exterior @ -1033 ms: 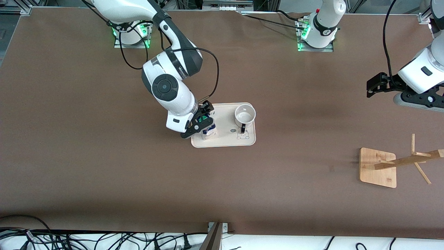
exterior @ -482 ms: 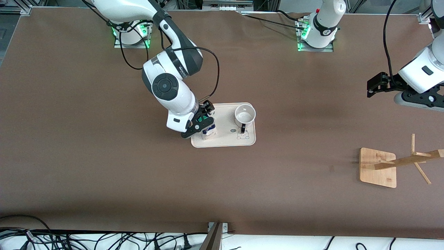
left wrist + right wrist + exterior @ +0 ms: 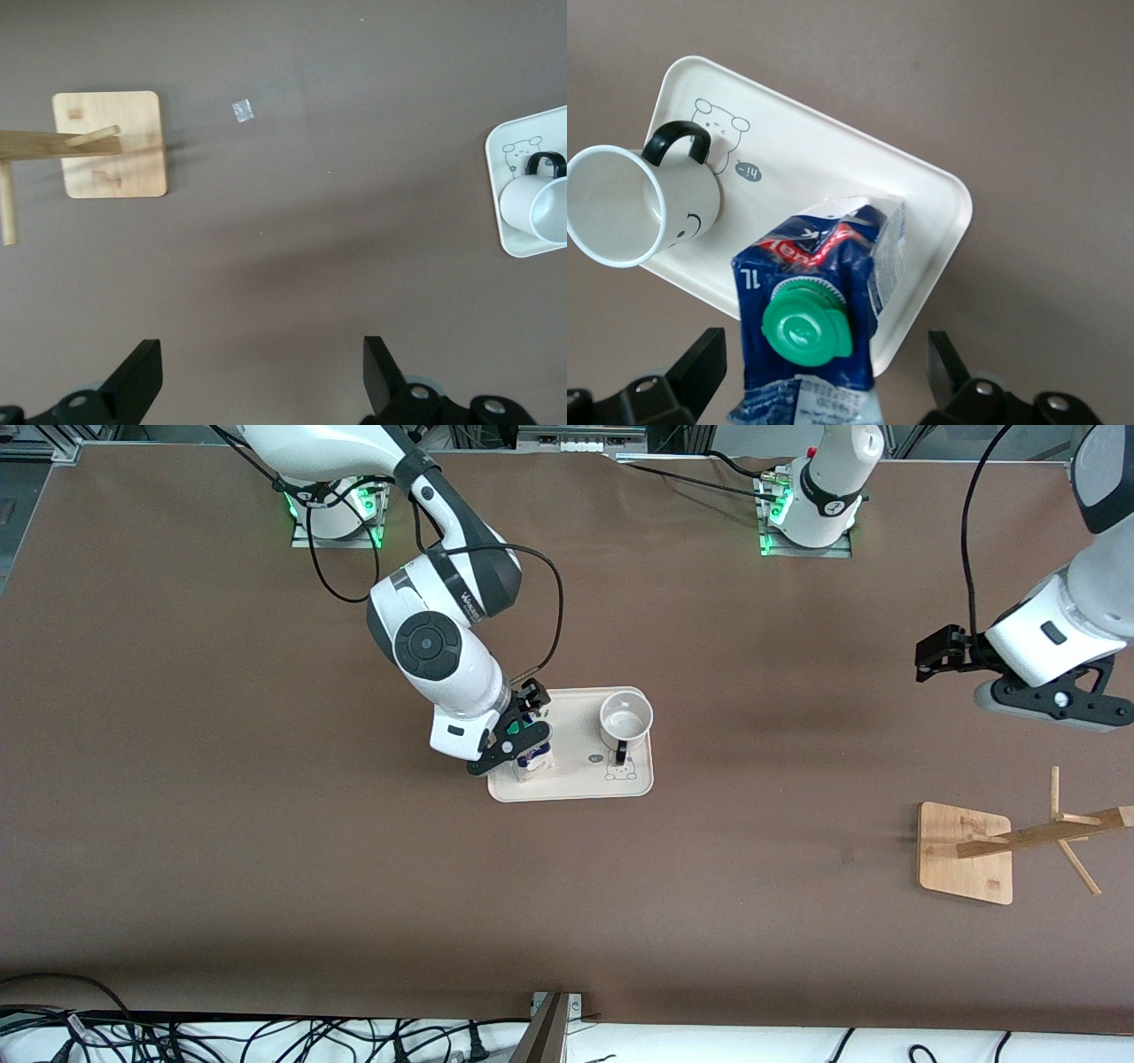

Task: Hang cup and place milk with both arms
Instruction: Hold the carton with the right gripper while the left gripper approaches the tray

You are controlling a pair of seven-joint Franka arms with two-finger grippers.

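Note:
The milk [image 3: 534, 755] stands upright on a cream tray [image 3: 580, 784], at the tray's end toward the right arm. Its green cap and blue top show in the right wrist view [image 3: 815, 301]. My right gripper [image 3: 518, 737] is open just over the milk, one finger on each side of it [image 3: 824, 372], not touching. The cup [image 3: 626, 720] stands upright on the same tray, its black handle toward the front camera; it also shows in the right wrist view [image 3: 638, 208]. My left gripper [image 3: 1050, 700] is open and empty [image 3: 261, 372], up over bare table toward the left arm's end.
A wooden cup rack [image 3: 966, 852] with a square base and pegs stands toward the left arm's end, nearer to the front camera than the left gripper. It also shows in the left wrist view [image 3: 111, 142]. Brown table lies between the rack and the tray [image 3: 523, 150].
The left arm has shifted a little toward the tray's end of the table. The right gripper stays over the milk, barely moved.

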